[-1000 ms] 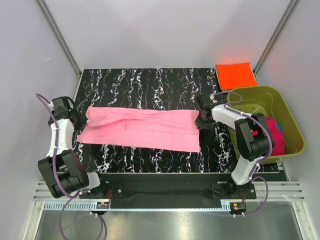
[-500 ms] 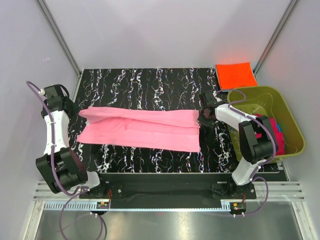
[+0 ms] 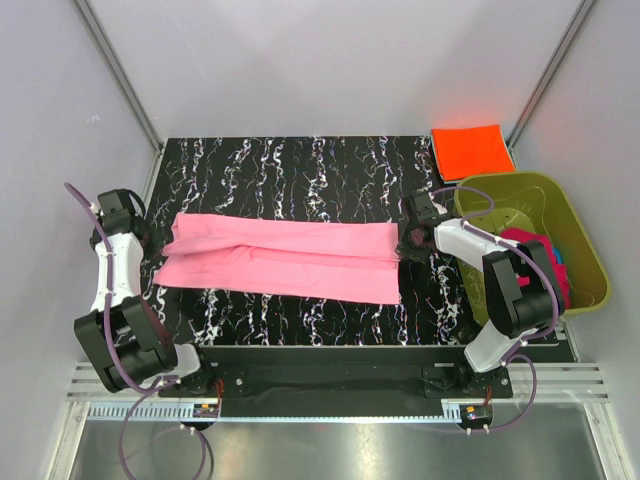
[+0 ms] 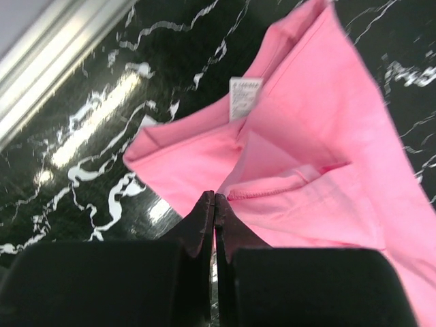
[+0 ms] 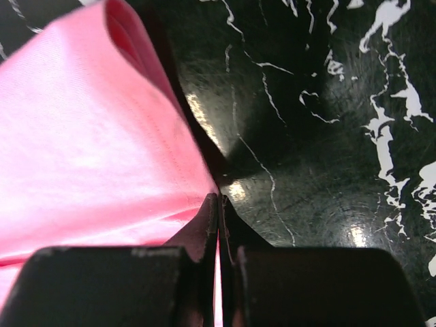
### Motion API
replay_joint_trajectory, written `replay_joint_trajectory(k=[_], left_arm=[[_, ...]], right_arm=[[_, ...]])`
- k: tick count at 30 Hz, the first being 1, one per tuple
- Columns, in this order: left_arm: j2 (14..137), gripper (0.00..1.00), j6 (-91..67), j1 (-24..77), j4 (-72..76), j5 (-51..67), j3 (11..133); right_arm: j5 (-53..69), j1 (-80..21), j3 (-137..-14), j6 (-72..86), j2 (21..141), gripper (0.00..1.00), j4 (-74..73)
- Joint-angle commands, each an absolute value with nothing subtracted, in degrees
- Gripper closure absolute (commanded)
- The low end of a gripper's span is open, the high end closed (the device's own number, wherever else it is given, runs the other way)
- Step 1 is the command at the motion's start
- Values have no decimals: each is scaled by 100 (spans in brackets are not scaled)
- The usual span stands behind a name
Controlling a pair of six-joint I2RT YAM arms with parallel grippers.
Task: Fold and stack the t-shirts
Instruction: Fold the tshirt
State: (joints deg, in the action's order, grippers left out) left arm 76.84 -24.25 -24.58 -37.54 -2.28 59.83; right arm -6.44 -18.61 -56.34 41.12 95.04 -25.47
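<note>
The light pink t-shirt (image 3: 280, 260) lies stretched as a long band across the black marbled table (image 3: 300, 170). My left gripper (image 3: 158, 238) is shut on the shirt's left end. In the left wrist view the closed tips (image 4: 214, 196) pinch the pink fabric (image 4: 320, 136) near its white label (image 4: 244, 95). My right gripper (image 3: 405, 240) is shut on the shirt's right end, with pink cloth (image 5: 82, 136) showing between the closed jaws (image 5: 219, 197). The bright orange t-shirt (image 3: 472, 150) lies folded at the back right. The magenta t-shirt (image 3: 545, 250) and the blue one (image 3: 558, 264) lie in the tub.
The olive-green plastic tub (image 3: 500, 183) stands at the right edge, close beside my right arm. Grey walls with metal rails close in the table on the left, back and right. A metal rail (image 4: 61, 61) runs close to the left gripper.
My left gripper swung out left and back with the shirt's end lifted, then came back in and lower. My right gripper stayed nearly in place. The shirt stays stretched between them.
</note>
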Motion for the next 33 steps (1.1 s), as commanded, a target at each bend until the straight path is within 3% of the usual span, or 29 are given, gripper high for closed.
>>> replay_joint_trajectory(k=[1,8,12,14,20,27,33], left_arm=[[7313,100,-2513,-2514,-3429,-308,5627],[7629,100,-2531,-2514,-3305,-290,5572],[7699,100,-2549,-2514,-3278,-264,5493],[7699,100,-2540,-2514,-3252,-264,5458],[7690,100,-2382,-2505,-3252,-473,5414],[7830,100,-2399,-2514,-3112,-326,5177],[8165,100,-2250,-2514,-3085,-158,5194]], right_arm=[[-773,-1828,-5537,4034,9360,100,-2347],[-572,-1828,-5423,3859,9185,97,-2206],[-300,-1828,-5379,3814,9000,78,-2206],[-264,-1828,-5405,3876,8886,75,-2346],[-18,-1837,-5625,4175,8701,77,-2514],[237,-1863,-5669,4210,9271,77,-2329],[-228,-1854,-5581,4070,9851,80,-2312]])
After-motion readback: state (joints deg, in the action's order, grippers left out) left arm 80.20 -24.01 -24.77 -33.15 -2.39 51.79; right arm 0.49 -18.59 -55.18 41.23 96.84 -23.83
